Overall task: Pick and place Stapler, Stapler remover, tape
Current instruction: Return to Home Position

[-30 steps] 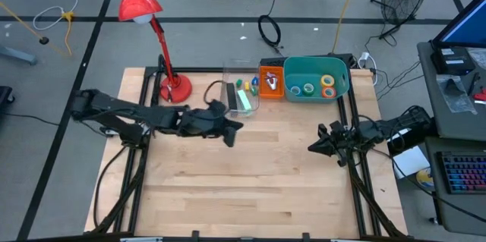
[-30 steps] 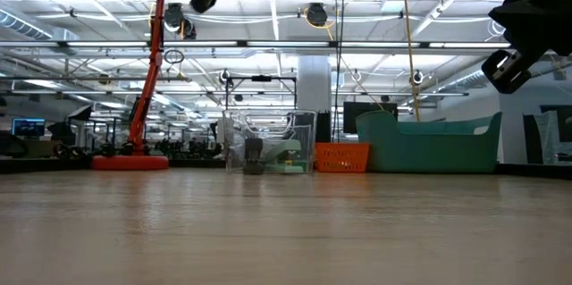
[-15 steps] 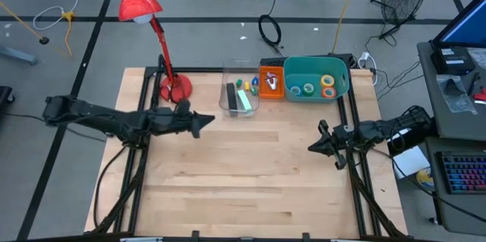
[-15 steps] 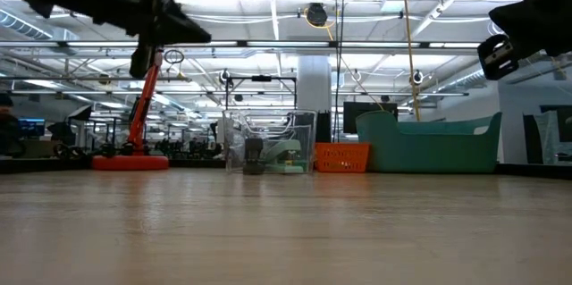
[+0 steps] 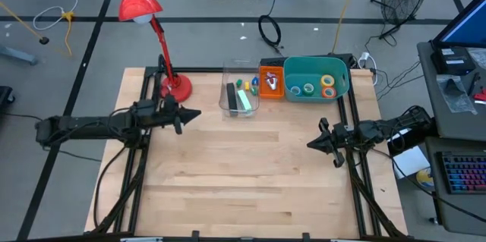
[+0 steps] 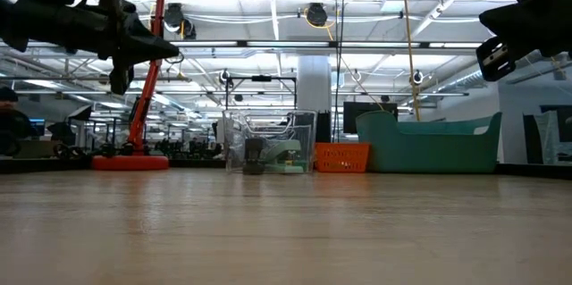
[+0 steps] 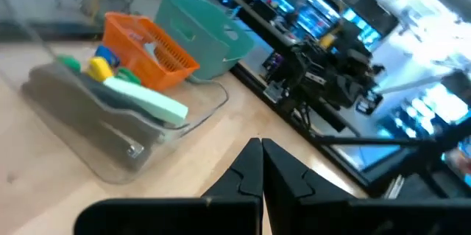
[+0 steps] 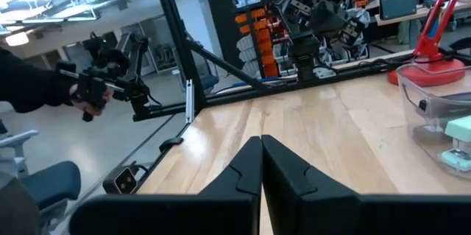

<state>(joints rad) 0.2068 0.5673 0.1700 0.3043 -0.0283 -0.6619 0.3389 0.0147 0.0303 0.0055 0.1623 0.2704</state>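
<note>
My left claw (image 5: pixel 196 113) is shut and empty, raised near the red lamp (image 5: pixel 176 88) — my right claw (image 5: pixel 310 145) is shut too, by the table (image 5: pixel 250 174)'s right edge. Tape rolls (image 5: pixel 327 83) lie in the green bin (image 5: pixel 316 58); pale green stapler (image 5: pixel 244 99) in the clear bin (image 5: pixel 240 64).

Over the last second the left tool (image 5: pixel 193 113) has drawn back from beside the transparent bin (image 5: pixel 231 102) toward the worktop's (image 5: pixel 250 174) left side. It now hangs near the red lamp (image 5: pixel 176 87) base.

black jointed arms (image 5: pixel 91 126), black wedge-tipped left gripper (image 5: pixel 197 113), matching right gripper (image 5: pixel 310 145)
</note>
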